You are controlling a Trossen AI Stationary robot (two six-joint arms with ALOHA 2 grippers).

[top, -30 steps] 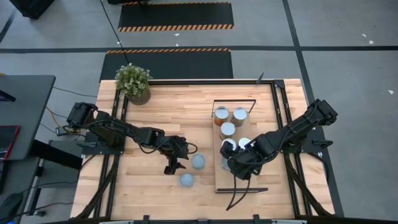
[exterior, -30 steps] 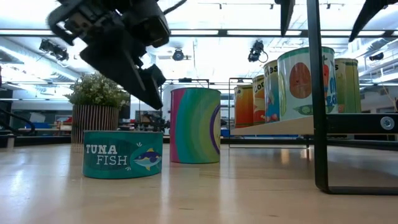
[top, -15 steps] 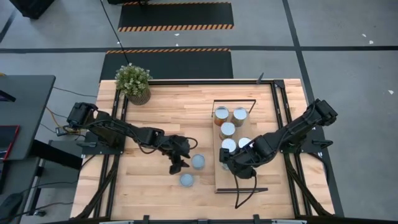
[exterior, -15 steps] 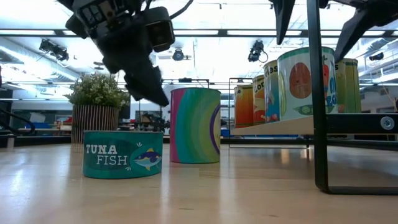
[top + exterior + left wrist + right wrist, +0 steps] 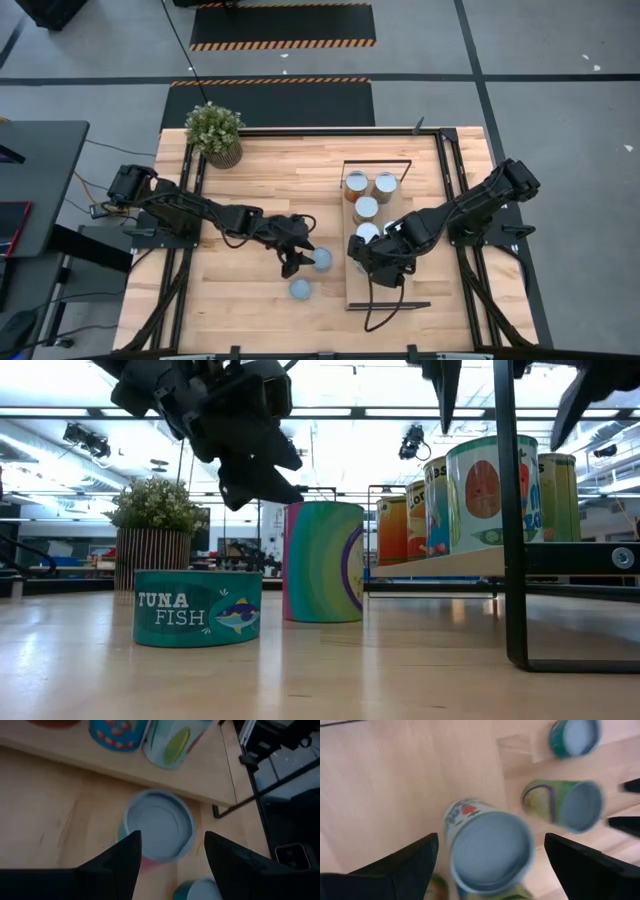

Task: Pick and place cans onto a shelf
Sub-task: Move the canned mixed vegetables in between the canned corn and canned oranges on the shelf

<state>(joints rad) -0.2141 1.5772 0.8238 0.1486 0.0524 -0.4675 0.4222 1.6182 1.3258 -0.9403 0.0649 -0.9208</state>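
A tall can with green and pink stripes stands upright on the table, left of the shelf. My left gripper is open beside and above its pale top. A flat teal tuna can rests nearer the front edge. Several cans stand on the shelf. My right gripper is open and empty above one of them, a can with a red and blue label; its fingers stand wide on either side without touching. My left gripper comes at the tall can slanting down from the table's left, fingers open. One fingertip lies at the top rim on the can's left side. I cannot tell for sure that it touches. The can stands upright on the table.
A potted plant stands at the far left corner. The shelf's black frame post rises near the front, and another frame stands at its far end. Bare tabletop lies left of the two loose cans.
My left gripper has moved toward the table's right, up to the tall can, staying open. The tall can has slid a little toward the shelf, still upright. My right gripper has come down a little over the shelf, staying open.
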